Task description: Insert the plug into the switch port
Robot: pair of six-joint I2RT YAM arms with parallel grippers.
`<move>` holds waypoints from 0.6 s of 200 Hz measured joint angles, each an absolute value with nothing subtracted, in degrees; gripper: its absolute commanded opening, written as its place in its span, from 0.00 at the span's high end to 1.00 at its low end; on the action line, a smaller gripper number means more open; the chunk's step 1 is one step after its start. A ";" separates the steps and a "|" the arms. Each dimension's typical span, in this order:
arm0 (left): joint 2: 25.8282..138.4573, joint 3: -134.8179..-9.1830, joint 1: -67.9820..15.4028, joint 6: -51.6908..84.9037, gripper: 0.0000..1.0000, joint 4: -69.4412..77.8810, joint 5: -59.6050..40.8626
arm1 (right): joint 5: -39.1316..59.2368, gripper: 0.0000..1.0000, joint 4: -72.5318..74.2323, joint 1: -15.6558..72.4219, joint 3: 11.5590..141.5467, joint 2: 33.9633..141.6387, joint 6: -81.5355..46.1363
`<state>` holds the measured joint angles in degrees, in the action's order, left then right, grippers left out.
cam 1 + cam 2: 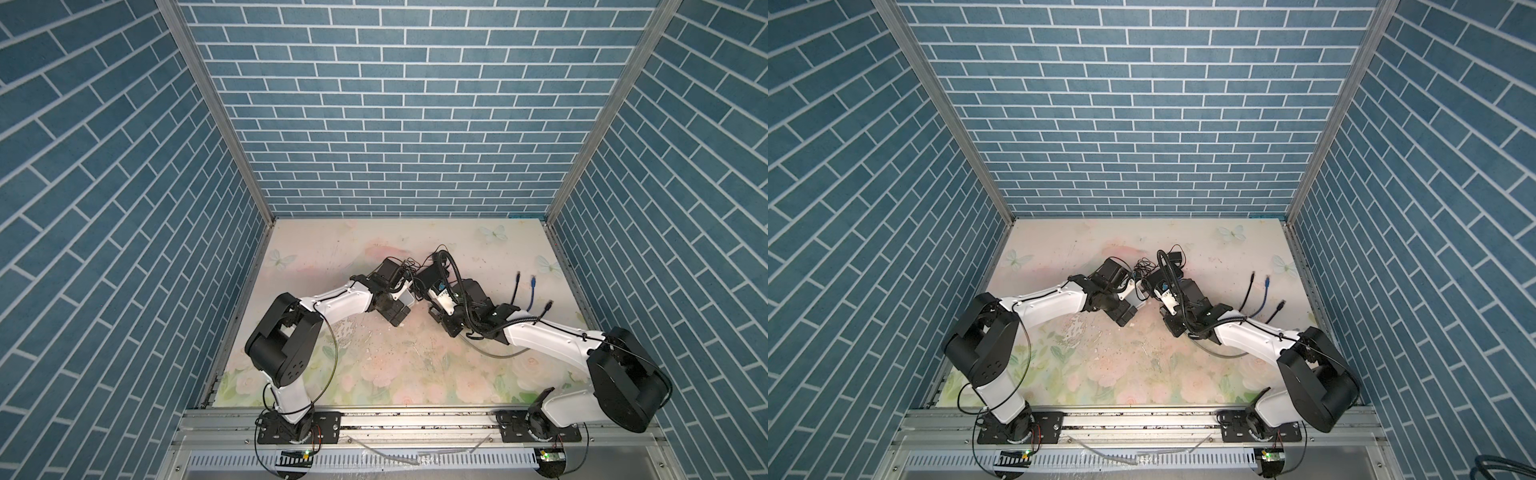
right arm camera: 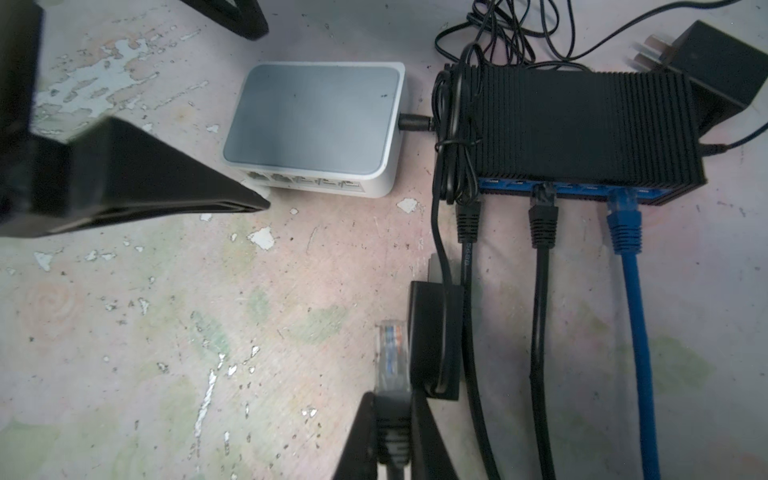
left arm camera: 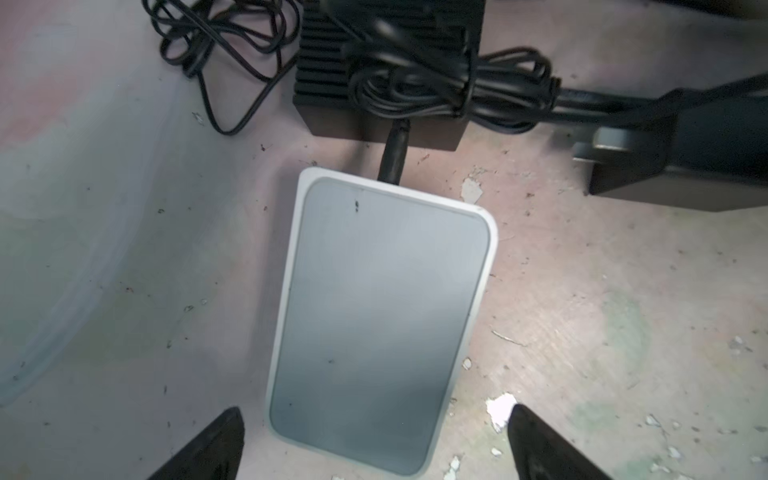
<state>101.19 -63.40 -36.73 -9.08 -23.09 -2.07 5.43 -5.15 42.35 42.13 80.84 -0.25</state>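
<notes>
Near the middle of the floral table (image 1: 374, 365), the left gripper (image 3: 374, 415) stands wide open over the white switch (image 3: 382, 316). In the left wrist view its two dark fingers (image 3: 216, 440) flank the near end of the casing, each with a gap of bare table between it and the casing. The white switch lies flat with its grey top up, and a black barrel lead enters one short side. The right wrist view shows its row of ports (image 2: 307, 183) along one long face, all of them empty, with one left fingertip just beside the end of that row.

Further right, the right gripper (image 2: 392, 405) is clamped on the plug (image 2: 390, 353). The fingers pinch its black boot, and the clear tip with coloured wires sticks out beyond them. The plug points towards the switches but is well apart from the white switch's ports, and it is just beside a black adapter (image 2: 434, 340) lying on the table.

Right of that lies a ribbed black switch (image 2: 582, 124), touching or almost touching the barrel lead of the white one. Two black cables (image 2: 542, 291) and a blue cable (image 2: 636, 332) are plugged into its blue front. A second adapter (image 2: 715, 70) with bare prongs rests at its far corner.

In a top view, three loose cable ends (image 1: 533, 280) lie near the table's right edge
</notes>
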 measured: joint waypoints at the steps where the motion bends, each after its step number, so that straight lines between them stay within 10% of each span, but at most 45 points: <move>1: 101.25 -63.44 -36.73 -9.10 0.00 -23.14 -2.07 | 5.45 1.00 -5.13 42.35 42.11 80.82 -0.25; 55: 105.32 -65.17 -36.73 -9.89 0.01 -23.83 -1.74 | 7.07 1.00 -5.06 42.35 42.09 80.58 -0.25; 120: 105.41 -64.75 -36.73 -8.60 0.30 -23.55 -2.96 | 8.47 1.00 -4.25 42.35 42.09 80.66 -1.28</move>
